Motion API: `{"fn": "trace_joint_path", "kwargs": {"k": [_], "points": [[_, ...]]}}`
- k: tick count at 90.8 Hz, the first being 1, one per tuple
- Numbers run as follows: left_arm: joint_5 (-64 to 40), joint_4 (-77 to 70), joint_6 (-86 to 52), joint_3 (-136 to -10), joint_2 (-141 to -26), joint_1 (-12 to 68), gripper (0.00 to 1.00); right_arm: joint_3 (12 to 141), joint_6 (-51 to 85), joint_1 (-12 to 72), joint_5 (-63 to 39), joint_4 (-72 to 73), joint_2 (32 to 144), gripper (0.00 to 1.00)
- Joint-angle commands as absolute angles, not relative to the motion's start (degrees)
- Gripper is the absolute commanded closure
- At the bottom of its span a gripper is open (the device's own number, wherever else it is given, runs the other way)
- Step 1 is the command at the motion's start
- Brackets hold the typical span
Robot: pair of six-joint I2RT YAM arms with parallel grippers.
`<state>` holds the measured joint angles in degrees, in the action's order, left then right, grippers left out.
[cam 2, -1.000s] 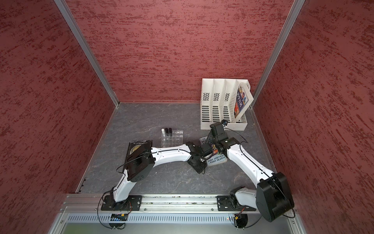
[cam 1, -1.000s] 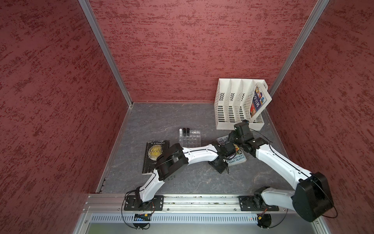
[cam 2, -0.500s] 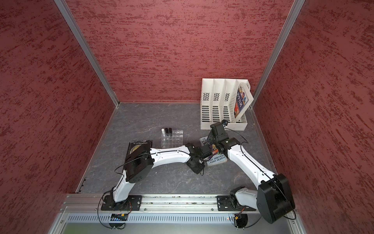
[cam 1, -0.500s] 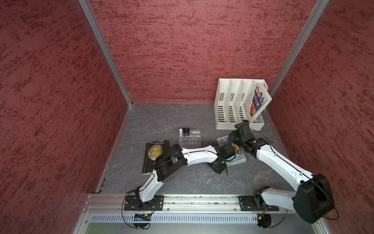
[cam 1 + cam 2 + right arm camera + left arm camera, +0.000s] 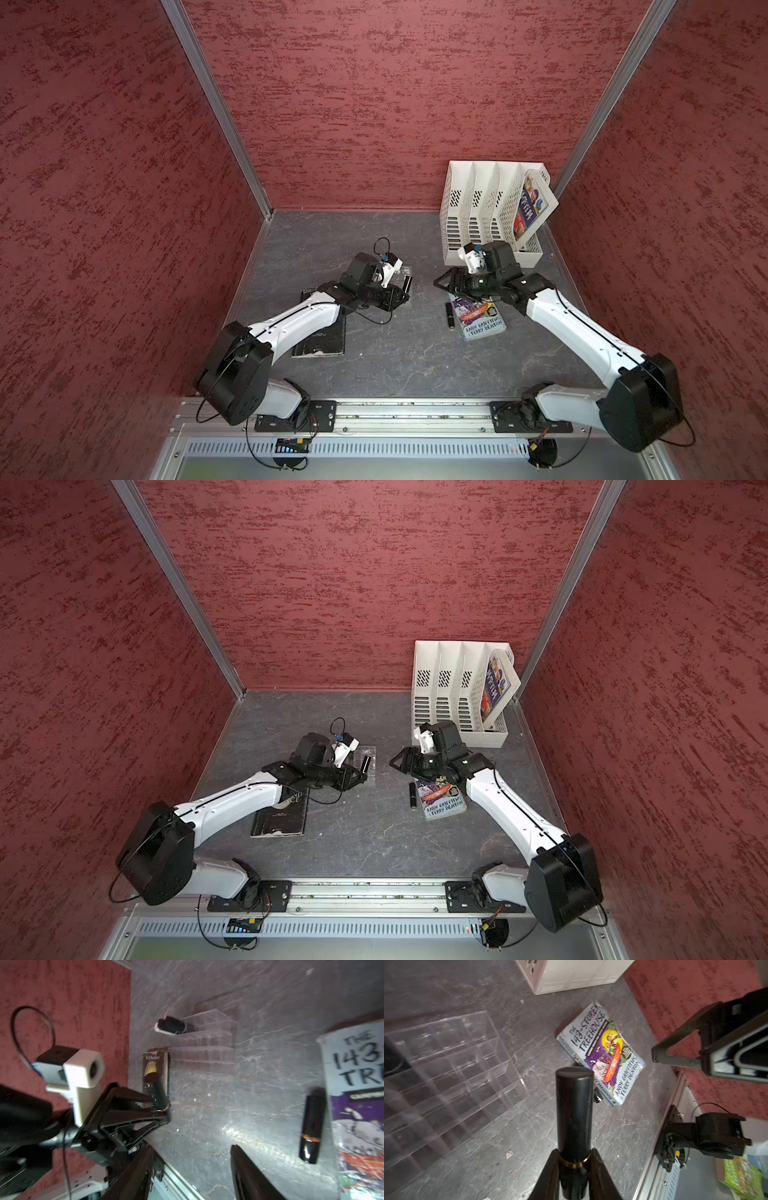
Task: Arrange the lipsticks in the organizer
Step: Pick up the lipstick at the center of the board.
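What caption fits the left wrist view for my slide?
Left gripper fingers clamp a black lipstick near the clear organizer.

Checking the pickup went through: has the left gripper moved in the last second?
Yes. The left gripper, shut on a black lipstick, has swung away from the Treehouse book toward the clear organizer.

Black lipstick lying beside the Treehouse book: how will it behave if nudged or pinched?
Probably rolls: the lipstick is a round tube on its side, though the book alongside may block it that way. Glossy shell looks slippery in a pinch. Seems rigid, so it should not flex.
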<state>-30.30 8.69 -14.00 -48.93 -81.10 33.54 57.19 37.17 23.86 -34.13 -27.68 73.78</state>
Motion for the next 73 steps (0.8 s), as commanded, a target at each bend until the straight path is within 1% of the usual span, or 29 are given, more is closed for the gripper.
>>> {"fn": "trace_joint_path", "kwargs": {"k": [1,17,37,48,52,57,60,63,68,73], "points": [[-40.52,-2.61,-11.60,-48.53,-79.50,33.66,0.87,62.20,35.37,25.24,-43.17,-28.26,75.28,0.40],[-42.24,-3.19,-9.80,-47.38,-78.44,34.29,0.91,66.53,33.99,27.60,-42.09,-29.66,79.56,0.45],[-42.62,-2.60,-8.45,-47.46,-78.36,35.39,0.93,70.57,32.01,30.06,-39.53,-32.57,83.12,0.53],[-42.33,-2.63,-8.24,-47.65,-78.99,35.67,0.93,71.22,31.99,30.58,-37.95,-33.40,83.89,0.62],[-41.91,-2.78,-8.61,-47.70,-79.09,35.70,0.92,71.33,31.91,30.85,-36.96,-33.82,84.72,0.67],[-40.59,-2.98,-9.26,-47.80,-79.05,35.66,0.86,71.32,32.09,31.27,-35.93,-33.86,84.95,0.73],[-39.62,-3.18,-9.89,-47.73,-78.97,35.60,0.81,71.28,32.41,31.63,-35.30,-33.66,85.08,0.76],[-38.95,-3.36,-10.62,-47.85,-78.93,35.53,0.72,71.16,32.80,31.97,-34.47,-33.29,85.23,0.78],[-37.95,-3.35,-11.70,-48.01,-78.61,35.51,0.52,70.87,33.87,32.62,-32.54,-32.31,85.58,0.80],[-36.52,-3.32,-13.27,-47.99,-77.94,35.39,0.35,70.53,35.39,33.15,-30.51,-30.18,85.97,0.82]]}}
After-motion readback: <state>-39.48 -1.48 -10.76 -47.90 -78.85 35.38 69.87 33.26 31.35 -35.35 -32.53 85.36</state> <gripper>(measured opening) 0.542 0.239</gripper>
